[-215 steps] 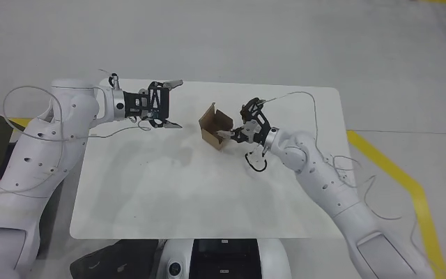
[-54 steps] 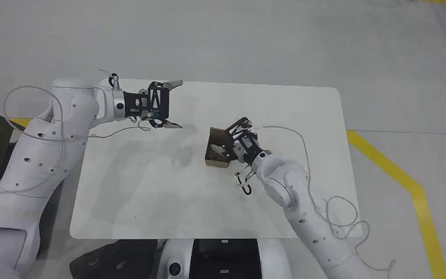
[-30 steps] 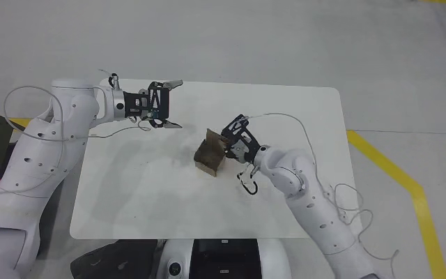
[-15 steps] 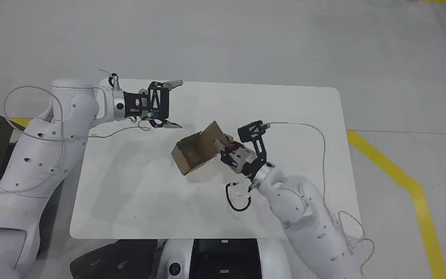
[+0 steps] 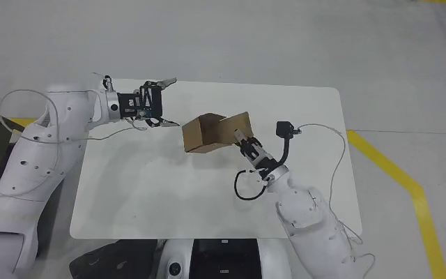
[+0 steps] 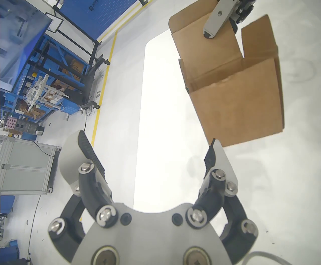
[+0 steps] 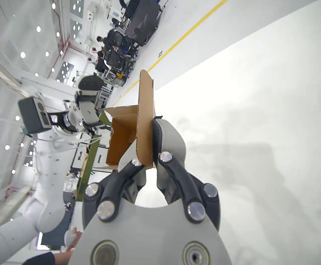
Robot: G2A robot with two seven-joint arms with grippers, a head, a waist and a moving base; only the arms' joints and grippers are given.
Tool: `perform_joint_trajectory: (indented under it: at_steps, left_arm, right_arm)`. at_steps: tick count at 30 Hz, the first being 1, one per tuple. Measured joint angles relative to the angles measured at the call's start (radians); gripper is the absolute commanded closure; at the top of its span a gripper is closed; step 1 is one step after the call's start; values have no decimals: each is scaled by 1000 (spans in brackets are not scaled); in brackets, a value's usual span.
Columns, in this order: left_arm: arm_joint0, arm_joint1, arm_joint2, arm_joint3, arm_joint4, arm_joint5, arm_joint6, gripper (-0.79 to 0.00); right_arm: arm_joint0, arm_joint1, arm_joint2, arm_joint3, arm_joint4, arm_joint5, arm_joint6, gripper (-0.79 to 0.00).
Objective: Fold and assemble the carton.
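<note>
A brown carton (image 5: 208, 132) with its flaps unfolded hangs tilted above the middle of the white table (image 5: 139, 195). My right gripper (image 5: 242, 141) is shut on one upright flap of the carton (image 7: 145, 118), one finger on each side of the cardboard, gripper (image 7: 146, 144). My left gripper (image 5: 164, 103) stands open, a short way from the carton, with nothing between its fingers. From the left wrist, the carton (image 6: 238, 100) shows its closed side just beyond the open left gripper (image 6: 148, 148), and a right gripper finger (image 6: 215, 21) rests on the far flap.
The white table has rounded corners and bare surface under and around the carton. A loose black cable (image 5: 245, 187) loops near the right wrist. A yellow floor line (image 5: 397, 174) runs past the table's right edge.
The right arm has lifted the carton off the table and swung it toward the left gripper, turning it. The left gripper has shifted slightly and stays open.
</note>
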Motion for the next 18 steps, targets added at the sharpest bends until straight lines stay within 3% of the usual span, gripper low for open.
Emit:
perform_joint_trajectory:
  at_steps: [8,13,18]
  left_arm:
    - [40,16,-20,68,30,2,182,-785]
    - [21,18,10,94,80,-19,264,-785]
    - [-12,14,54,101,128,-29,316,-785]
  right_arm:
    - [-8,-7,21,20,219,-47,-21,0]
    - [-12,-7,28,27,332,-81,18,0]
    - [-14,-6,32,30,348,-95,27,0]
